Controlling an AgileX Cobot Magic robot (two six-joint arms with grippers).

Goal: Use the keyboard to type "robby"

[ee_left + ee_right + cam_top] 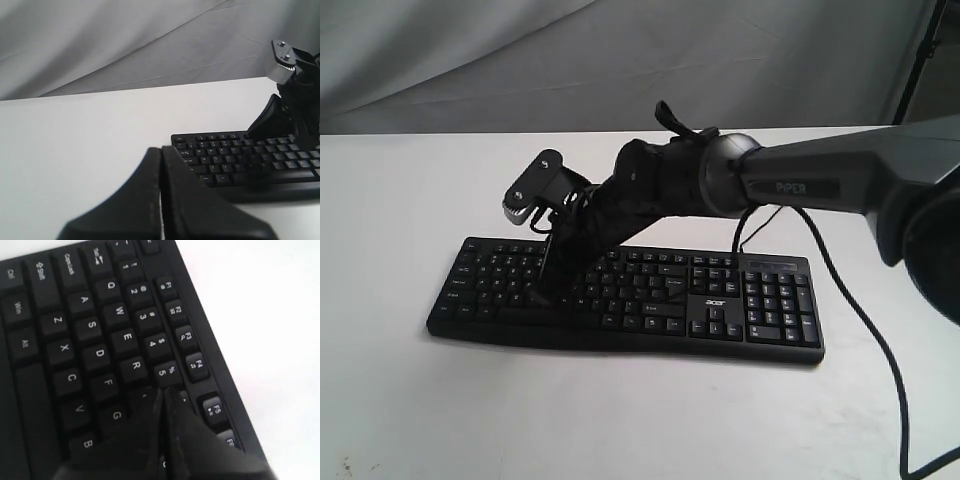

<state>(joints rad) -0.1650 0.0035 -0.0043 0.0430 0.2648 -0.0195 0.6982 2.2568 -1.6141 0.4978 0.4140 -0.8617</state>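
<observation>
Where the left gripper (161, 148) hung: over bare white table (75, 150), off the keyboard's left end, touching nothing.
Left fingers (142, 195): pressed flat together, only a hairline seam between them, nothing held.
Left arm pose: only its own wrist view showed it; low, pointing along the tabletop; could not tell more.
Keyboard (650, 300): flat on the table, middle of the exterior view, long side across the frame, number pad at its right end, acer logo (717, 301) right of centre.
Right gripper (542, 295): tip down on the keyboard's left half, tilted steeply, its body leaning up and to the right.
Right fingers (180, 440): closed on each other into one narrow point, empty.
Tip position: in the right wrist view the point (162, 392) sat just past the R key (135, 365) and next to the 5 key (162, 371), over the spot one key along the row from R; pressed or just resting, could not tell.
Wrist camera mount (535, 190): silver-and-black bracket above the fingers, over the keyboard's back edge.
Right arm (820, 185): grey link marked PIPER, came in from the right edge, nearly level, crossed above the number pad, bent down at the wrist.
Black cable (868, 320): ran over the table right of the keyboard toward the lower right corner.
Backdrop (520, 60): grey cloth behind the table.
</observation>
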